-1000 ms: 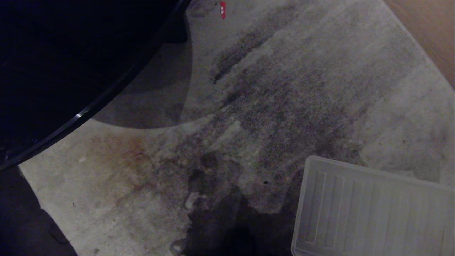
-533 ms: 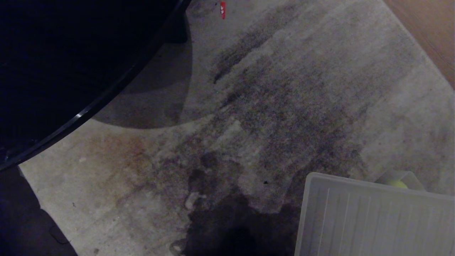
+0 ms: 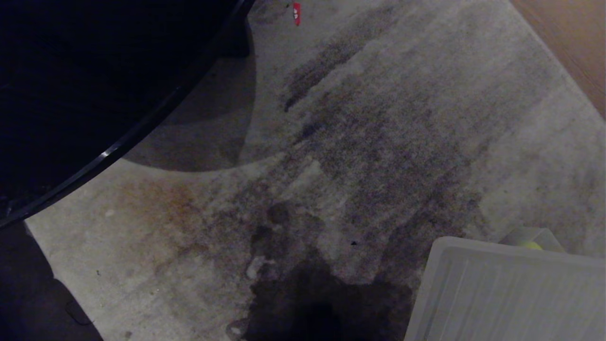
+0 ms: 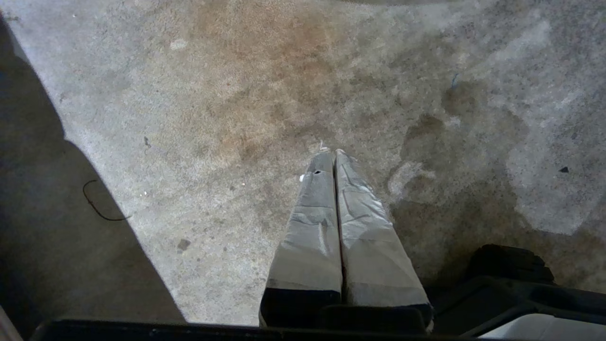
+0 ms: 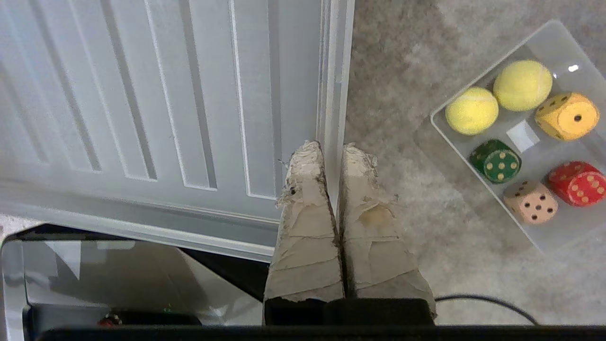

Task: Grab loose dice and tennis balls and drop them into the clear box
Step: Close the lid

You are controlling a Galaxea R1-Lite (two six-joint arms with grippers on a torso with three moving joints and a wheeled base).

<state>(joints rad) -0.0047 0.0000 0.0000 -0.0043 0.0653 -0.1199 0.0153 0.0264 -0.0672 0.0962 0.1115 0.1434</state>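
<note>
The clear box [image 5: 563, 52] stands on the carpet and holds two tennis balls [image 5: 472, 110] [image 5: 522, 85] and several dice: yellow [image 5: 566, 116], dark green [image 5: 495, 160], red [image 5: 576, 183] and tan [image 5: 529, 201]. In the head view only its corner [image 3: 544, 235] shows behind the lid, with one tennis ball [image 3: 529, 245] in it. My right gripper [image 5: 331, 151] is shut on the rim of the flat ribbed lid [image 5: 165, 94], to the side of the box. My left gripper [image 4: 330, 151] hangs shut and empty over stained carpet.
A dark round tabletop [image 3: 94, 94] fills the head view's upper left. A small red item [image 3: 297, 12] lies on the carpet at the far edge. Wood floor [image 3: 568, 38] begins at the upper right. A black cable [image 5: 483, 299] runs over the carpet near the right gripper.
The lid has slid down and to the right in the head view, uncovering the box's corner and a tennis ball. The left arm has not moved.
</note>
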